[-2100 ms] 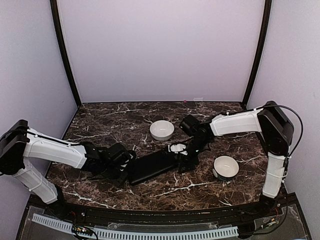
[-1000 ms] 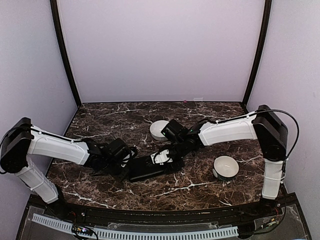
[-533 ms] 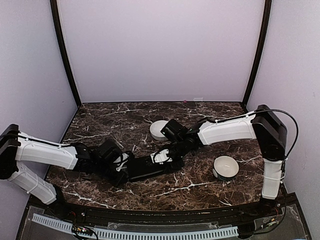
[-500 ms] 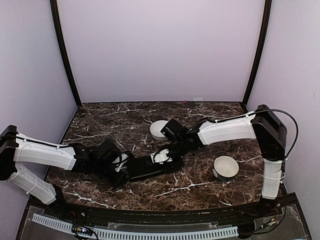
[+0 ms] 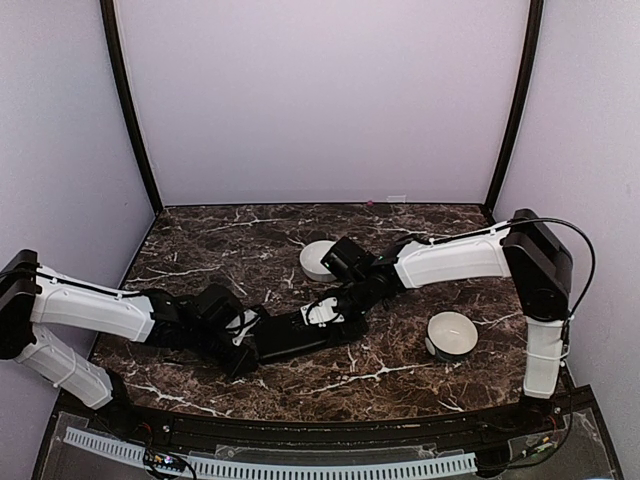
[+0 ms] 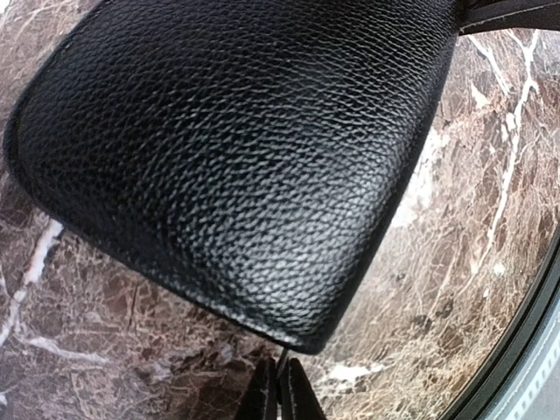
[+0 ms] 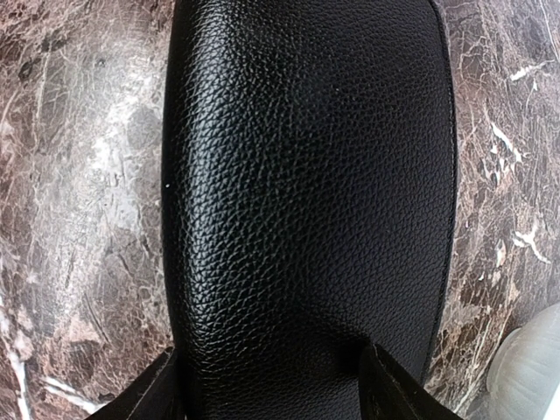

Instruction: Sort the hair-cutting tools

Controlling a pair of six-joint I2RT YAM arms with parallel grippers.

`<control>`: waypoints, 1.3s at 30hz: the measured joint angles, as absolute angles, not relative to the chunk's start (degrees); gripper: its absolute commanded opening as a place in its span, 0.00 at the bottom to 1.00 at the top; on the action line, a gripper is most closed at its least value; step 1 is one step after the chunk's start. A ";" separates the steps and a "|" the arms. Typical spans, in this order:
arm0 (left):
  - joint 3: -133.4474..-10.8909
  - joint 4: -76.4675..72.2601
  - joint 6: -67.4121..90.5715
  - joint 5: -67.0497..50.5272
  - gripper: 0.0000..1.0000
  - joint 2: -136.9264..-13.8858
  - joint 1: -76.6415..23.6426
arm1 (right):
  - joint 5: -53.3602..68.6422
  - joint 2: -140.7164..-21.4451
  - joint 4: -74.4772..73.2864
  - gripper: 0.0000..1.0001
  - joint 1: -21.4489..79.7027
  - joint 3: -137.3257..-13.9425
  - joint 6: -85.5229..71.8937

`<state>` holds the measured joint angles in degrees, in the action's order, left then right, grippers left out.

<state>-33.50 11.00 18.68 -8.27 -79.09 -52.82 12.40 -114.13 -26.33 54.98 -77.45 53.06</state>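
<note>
No scissors or comb-like sticks show in any view. A flat black leather case [image 5: 295,337] lies at the table's middle front and fills the left wrist view [image 6: 245,149] and the right wrist view [image 7: 306,175]. My left gripper [image 5: 248,347] is at the case's left end, its fingertips [image 6: 280,395] shut on a thin tab at the case's corner. My right gripper [image 5: 337,309] is at the case's right end, part open, with one finger [image 7: 166,385] by each long side of the case.
One white bowl [image 5: 316,259] stands behind the right gripper, partly hidden by the arm. A second white bowl [image 5: 451,333] stands at the right. The table's dark front rim [image 6: 525,350] runs close to the left gripper.
The right gripper moved left onto the case's right end, and the case shifted left. The left gripper shifted slightly at the case's left end. Almost nothing moved in the last half second.
</note>
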 measured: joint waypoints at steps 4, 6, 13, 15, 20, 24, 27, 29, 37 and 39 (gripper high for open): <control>-33.82 11.25 18.37 -8.84 0.13 -79.07 -53.17 | 12.47 -114.13 -26.26 0.64 54.96 -77.41 52.82; -34.48 12.27 18.41 -8.86 0.18 -79.07 -53.60 | 12.56 -114.13 -26.24 0.65 54.94 -77.41 52.62; -40.10 21.10 18.94 -3.60 0.40 -78.63 -53.91 | 13.74 -113.69 -26.26 0.68 54.28 -77.43 50.57; -43.42 25.52 19.03 -0.49 0.47 -78.26 -53.91 | 13.74 -113.12 -26.92 0.69 54.15 -77.56 49.63; -52.66 33.65 17.80 9.80 0.73 -74.76 -53.80 | 12.78 -106.72 -30.30 0.70 52.16 -77.34 46.04; -58.63 34.92 15.27 20.93 0.97 -72.88 -52.73 | 8.82 -97.78 -29.52 0.84 49.36 -76.99 41.74; -61.60 33.47 12.21 29.45 0.99 -72.66 -50.68 | 3.97 -90.28 -26.68 0.99 47.07 -75.77 38.24; -63.26 29.98 10.15 34.59 0.99 -72.64 -48.34 | -0.69 -84.68 -22.41 1.00 45.21 -72.66 36.34; -69.34 16.27 8.54 42.85 0.99 -72.49 -37.32 | -8.19 -70.08 -14.31 1.00 30.22 -65.78 23.16; -67.83 10.50 5.58 42.83 0.99 -72.38 -36.93 | -9.32 -67.31 -12.69 1.00 28.23 -65.32 18.98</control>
